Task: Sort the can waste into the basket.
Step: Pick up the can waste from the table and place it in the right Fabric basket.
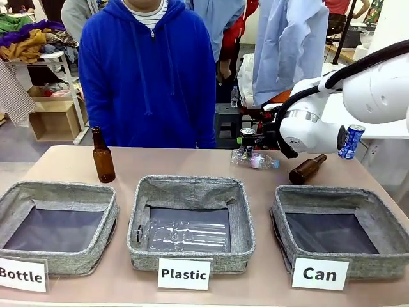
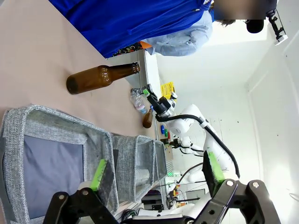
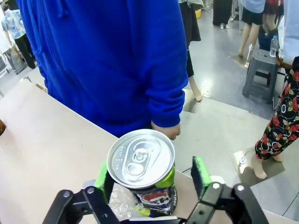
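Straddling black can [image 3: 140,161] at far right of desk [image 1: 192,167] with right end effector [image 3: 152,175], closing (touching one side, gap on other). Centre, squeeze evenly, lift clear of plastic bottle [image 1: 257,160], drop in near-right basket [image 1: 339,193].

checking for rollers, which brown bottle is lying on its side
The brown bottle behind the Can basket; the other bottle, behind the Bottle basket, stands upright.

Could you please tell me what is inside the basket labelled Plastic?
One clear plastic bottle lies on the dark lining. The Plastic basket's near wall covers the floor's front edge.
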You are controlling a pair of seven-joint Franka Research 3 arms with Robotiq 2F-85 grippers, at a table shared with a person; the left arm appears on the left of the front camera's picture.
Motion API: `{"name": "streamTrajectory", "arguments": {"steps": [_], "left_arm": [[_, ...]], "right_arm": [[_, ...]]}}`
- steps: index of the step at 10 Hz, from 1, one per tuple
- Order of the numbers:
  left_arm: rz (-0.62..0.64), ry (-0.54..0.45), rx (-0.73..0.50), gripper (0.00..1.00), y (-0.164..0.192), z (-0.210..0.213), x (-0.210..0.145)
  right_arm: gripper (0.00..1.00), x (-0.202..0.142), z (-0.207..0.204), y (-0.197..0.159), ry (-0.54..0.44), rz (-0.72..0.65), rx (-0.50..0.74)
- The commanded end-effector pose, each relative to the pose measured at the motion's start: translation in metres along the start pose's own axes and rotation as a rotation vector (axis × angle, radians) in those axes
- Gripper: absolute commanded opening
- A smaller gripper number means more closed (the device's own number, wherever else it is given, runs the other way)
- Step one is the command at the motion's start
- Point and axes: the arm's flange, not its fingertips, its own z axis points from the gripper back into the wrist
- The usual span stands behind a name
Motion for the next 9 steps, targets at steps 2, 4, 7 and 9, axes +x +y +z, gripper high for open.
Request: {"name": "streamTrajectory", "arguments": {"steps": [2,4,7,9], "left_arm": [[-0.024,0.005,-0.012,1.0,0.0,0.001,-0.001],[-0.024,0.005,-0.012,1.0,0.0,0.001,-0.001],[-0.024,0.005,-0.012,1.0,0.0,0.001,-0.001],[-0.024,0.005,-0.012,1.0,0.0,0.001,-0.001]], "right_arm": [[0.0,-0.002,-0.002,0.001,-0.027,0.024,-0.004],[0.0,-0.002,-0.002,0.001,-0.026,0.018,0.004],[0.0,0.02,0.029,0.019,0.0,0.047,0.017],[0.0,0.055,0.078,0.039,-0.021,0.119,0.013]]}}
